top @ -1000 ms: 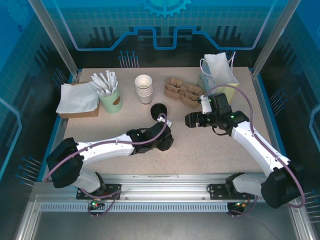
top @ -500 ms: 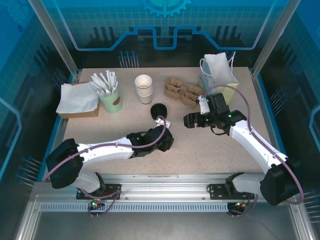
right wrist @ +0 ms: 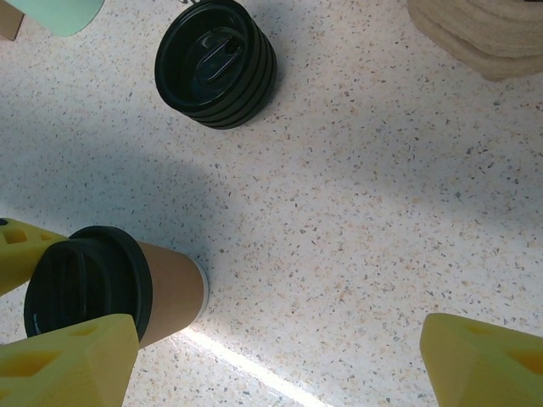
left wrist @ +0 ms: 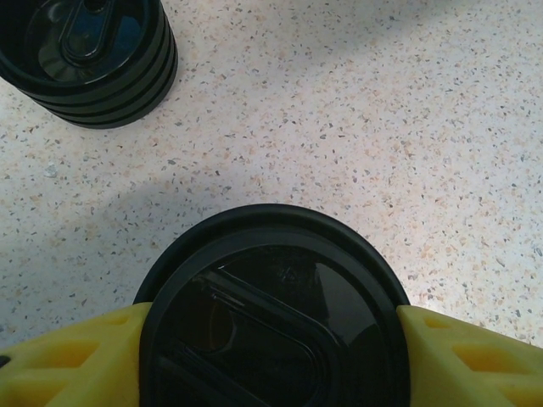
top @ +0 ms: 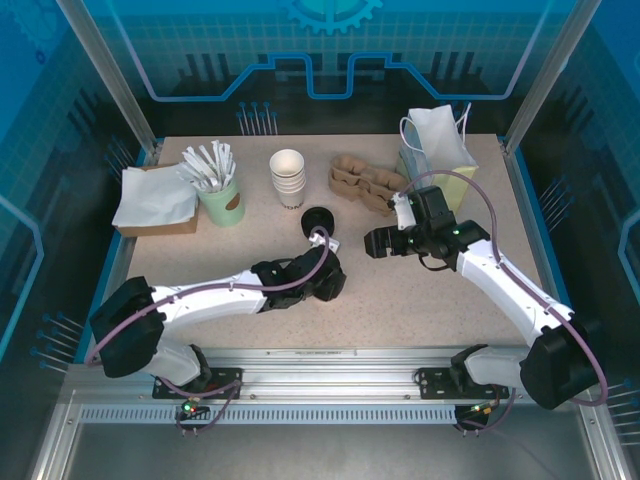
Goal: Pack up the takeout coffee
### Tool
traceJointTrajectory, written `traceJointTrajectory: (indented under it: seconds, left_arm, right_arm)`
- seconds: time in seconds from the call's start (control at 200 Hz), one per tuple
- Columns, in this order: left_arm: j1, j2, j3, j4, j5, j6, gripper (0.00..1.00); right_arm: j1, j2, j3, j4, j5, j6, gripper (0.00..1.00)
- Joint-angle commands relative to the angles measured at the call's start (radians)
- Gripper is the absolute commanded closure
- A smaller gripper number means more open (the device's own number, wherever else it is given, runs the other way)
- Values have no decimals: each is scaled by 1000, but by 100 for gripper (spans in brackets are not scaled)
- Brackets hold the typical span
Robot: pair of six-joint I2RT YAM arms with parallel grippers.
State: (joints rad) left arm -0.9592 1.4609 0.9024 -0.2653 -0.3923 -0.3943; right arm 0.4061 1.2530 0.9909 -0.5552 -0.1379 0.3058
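The takeout coffee (right wrist: 170, 292), a brown paper cup with a black lid (left wrist: 271, 322), stands on the speckled table near the front middle. My left gripper (left wrist: 271, 339) is shut on it, one yellow finger pressed against each side of the lid. Seen from above, that gripper (top: 328, 282) covers the cup. My right gripper (top: 372, 243) hovers open to the right of the cup, aimed left. Its wide-spread fingers (right wrist: 484, 356) have only bare table between them.
A stack of black lids (top: 318, 220) sits just behind the cup. Further back are a stack of white cups (top: 288, 177), cardboard cup carriers (top: 367, 187), a paper bag (top: 437, 145), a green cup of sticks (top: 220, 195) and a napkin box (top: 155, 200).
My right gripper has barely moved. The left gripper still holds the cup in the same spot.
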Motion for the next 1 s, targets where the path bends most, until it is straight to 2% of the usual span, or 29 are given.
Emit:
traceJointTrajectory:
  seconds: [0.0, 0.385, 0.785, 0.9, 0.995]
  left_arm:
    - [10, 30, 31, -101, 37, -14, 33]
    - [10, 9, 88, -101, 31, 5, 23]
    - [16, -45, 96, -130, 27, 9, 19]
    - [71, -151, 49, -143, 62, -21, 19]
    - [169, -273, -5, -152, 167, -65, 20]
  right_arm:
    - [13, 9, 37, -21, 3, -5, 12]
    - [23, 28, 62, -25, -2, -7, 12]
    - [38, 9, 43, -21, 16, -35, 12]
    - [69, -39, 11, -2, 8, -93, 12]
    - [160, -47, 13, -4, 23, -166, 12]
